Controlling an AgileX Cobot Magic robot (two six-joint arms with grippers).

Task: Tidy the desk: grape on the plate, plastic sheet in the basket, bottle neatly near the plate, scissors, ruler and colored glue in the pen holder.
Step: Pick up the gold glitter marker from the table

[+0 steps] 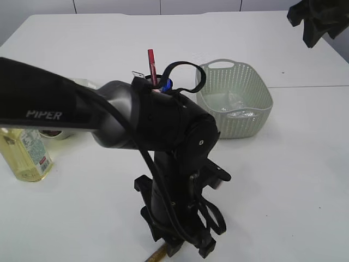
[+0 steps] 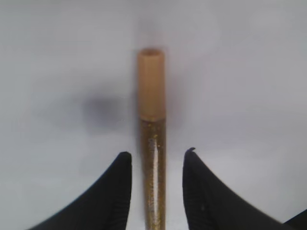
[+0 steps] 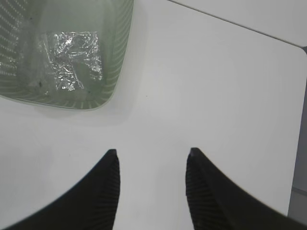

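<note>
A gold glitter colored glue tube (image 2: 152, 143) with a tan cap lies flat on the white table. My left gripper (image 2: 157, 153) is open and straddles it, with a gap on each side. In the exterior view the left arm (image 1: 163, 125) covers the middle, and only the tube's end (image 1: 155, 254) pokes out at the bottom edge. The plastic sheet (image 3: 72, 57) lies crumpled in the pale green basket (image 1: 256, 117). My right gripper (image 3: 152, 152) is open over bare table beside the basket. The bottle (image 1: 24, 155) stands at the left. A red stick (image 1: 151, 65) rises behind the arm; the pen holder is hidden.
A pale plate rim (image 1: 83, 83) shows behind the left arm, with something dark (image 1: 52, 132) under the arm. The right arm (image 1: 319, 19) hangs at the top right. A table seam (image 1: 311, 86) runs right of the basket.
</note>
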